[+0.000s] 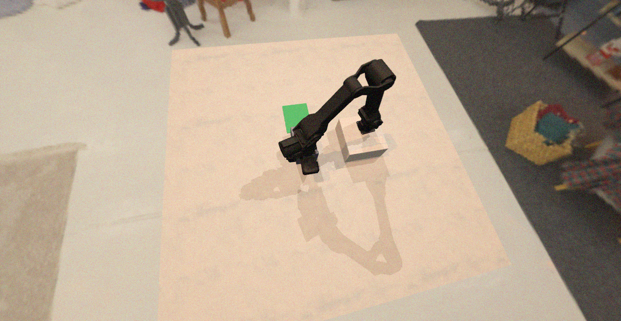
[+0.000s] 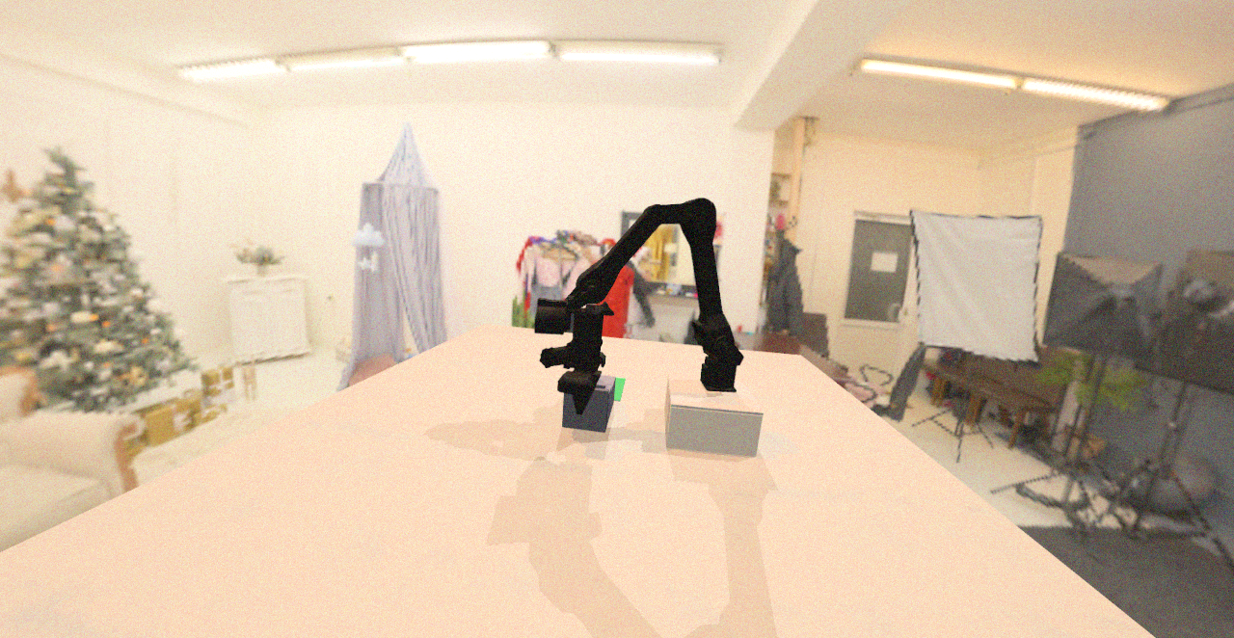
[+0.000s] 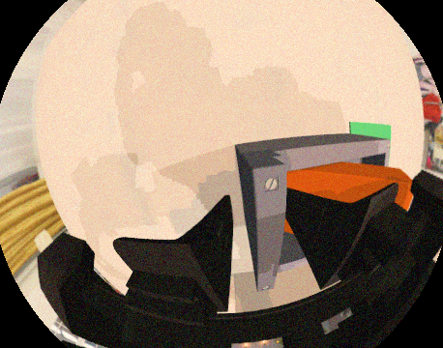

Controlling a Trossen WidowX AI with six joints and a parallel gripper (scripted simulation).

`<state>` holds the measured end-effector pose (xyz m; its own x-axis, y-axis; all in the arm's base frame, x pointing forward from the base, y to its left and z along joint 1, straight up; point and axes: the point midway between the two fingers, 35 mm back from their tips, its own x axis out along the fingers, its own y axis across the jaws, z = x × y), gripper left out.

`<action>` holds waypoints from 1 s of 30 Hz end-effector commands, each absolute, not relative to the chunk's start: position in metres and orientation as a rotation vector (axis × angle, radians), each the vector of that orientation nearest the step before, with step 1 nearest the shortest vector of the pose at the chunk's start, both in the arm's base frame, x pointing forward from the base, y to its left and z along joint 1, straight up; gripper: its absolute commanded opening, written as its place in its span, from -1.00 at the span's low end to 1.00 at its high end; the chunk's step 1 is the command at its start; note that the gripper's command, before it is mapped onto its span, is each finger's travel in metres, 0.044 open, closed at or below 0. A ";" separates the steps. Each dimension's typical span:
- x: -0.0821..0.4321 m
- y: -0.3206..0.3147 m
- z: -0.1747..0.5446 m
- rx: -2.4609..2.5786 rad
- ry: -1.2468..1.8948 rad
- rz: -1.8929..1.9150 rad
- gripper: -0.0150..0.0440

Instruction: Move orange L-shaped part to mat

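Observation:
The grey tray [image 2: 603, 414] [image 3: 267, 232] stands under my gripper [image 2: 580, 411] [image 3: 253, 196], which is open with nothing pinched. In the wrist view the orange part [image 3: 344, 181] is tilted in its pocket: its far end stands up above the rim, and dark pocket shows beyond it. Its near end is low, behind the right finger, which reaches down into the tray there; the contact itself is hidden. The left finger is outside the near wall. The green mat [image 1: 295, 116] [image 2: 619, 389] [image 3: 370, 130] lies past the tray's far end. The top and exterior views hide the part.
A pale block [image 1: 367, 150] [image 2: 712, 431] stands on the table [image 1: 217, 249] [image 2: 345, 530] beside the tray, under the arm's base. The arm arches from there over to the tray, and its shadow falls across the table.

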<state>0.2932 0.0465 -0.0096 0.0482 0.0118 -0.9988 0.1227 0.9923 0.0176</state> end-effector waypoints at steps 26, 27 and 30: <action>0.291 0.053 -0.003 0.103 1.534 -0.089 0.12; 0.291 0.055 -0.001 0.102 1.536 -0.090 0.12; 0.291 0.057 0.001 0.101 1.537 -0.090 0.12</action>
